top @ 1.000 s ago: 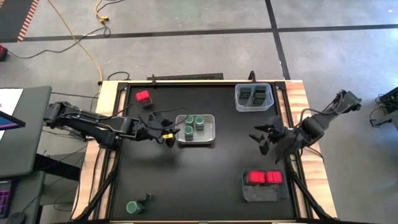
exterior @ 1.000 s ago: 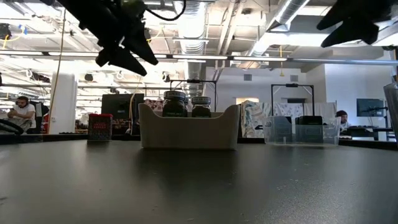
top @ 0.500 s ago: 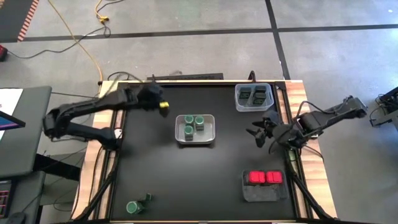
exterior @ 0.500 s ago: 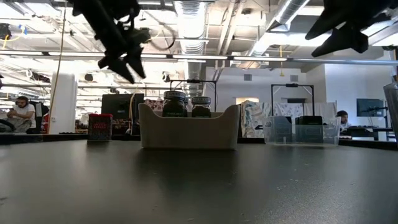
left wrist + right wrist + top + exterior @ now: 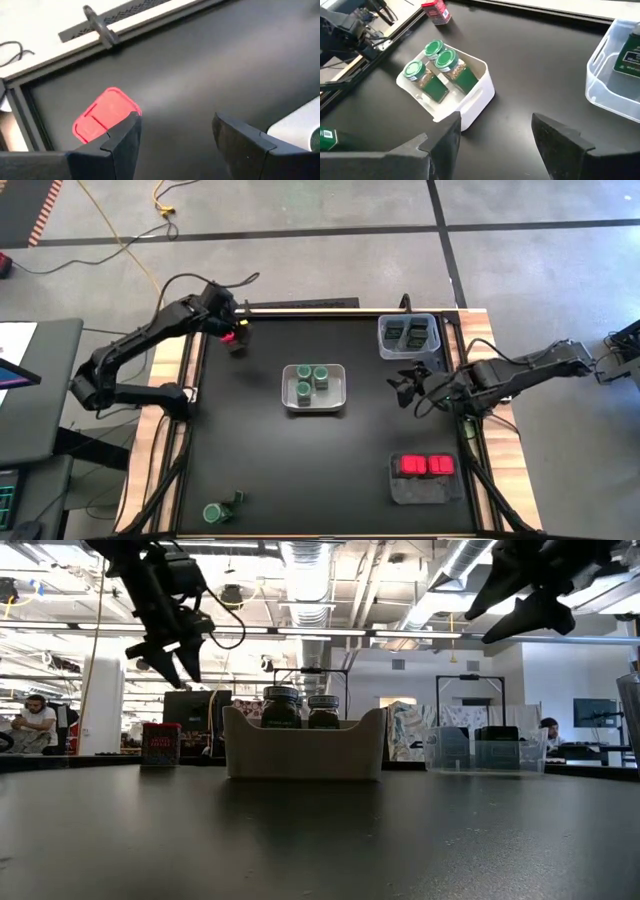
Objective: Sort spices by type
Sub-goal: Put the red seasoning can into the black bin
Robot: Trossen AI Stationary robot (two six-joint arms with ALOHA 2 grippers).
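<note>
Hovering over red box [image 5: 106, 114], left gripper [image 5: 175, 137] fingers parted, empty.

The floor [image 5: 300, 210] is grey concrete with dark lines, and a yellow cable [image 5: 125, 245] snakes across it. Far back is a big open room — long ceiling lights [image 5: 300, 560], silver pipes [image 5: 455, 560], and a person [image 5: 35, 720] sitting at a desk.
</note>
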